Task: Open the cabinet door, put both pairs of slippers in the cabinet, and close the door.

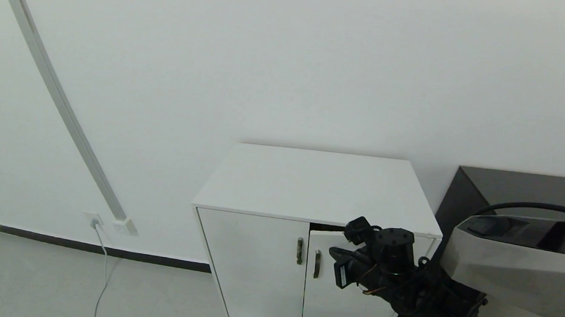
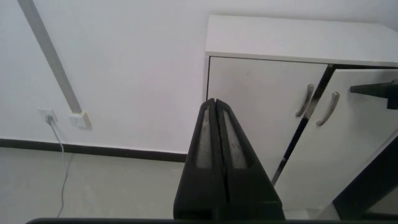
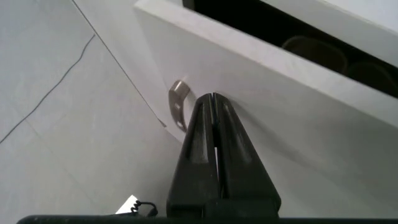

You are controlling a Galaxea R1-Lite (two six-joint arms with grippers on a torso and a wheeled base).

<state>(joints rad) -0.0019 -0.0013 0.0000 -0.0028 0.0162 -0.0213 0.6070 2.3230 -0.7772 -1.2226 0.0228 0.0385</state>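
smooth matt white board for the cabinet [image 1: 310, 184], dull brushed metal for its door handles [image 1: 300, 250], faintly glossy pale floor [image 1: 34, 280] beside the cabinet

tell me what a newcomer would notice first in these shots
The white cabinet against the wall draws the eye first: its right door stands ajar with a dark gap along the top, while the left door sits flush. Next comes the right gripper, shut, close beside that door's metal handle. The left gripper, also shut, hangs apart from the cabinet front.
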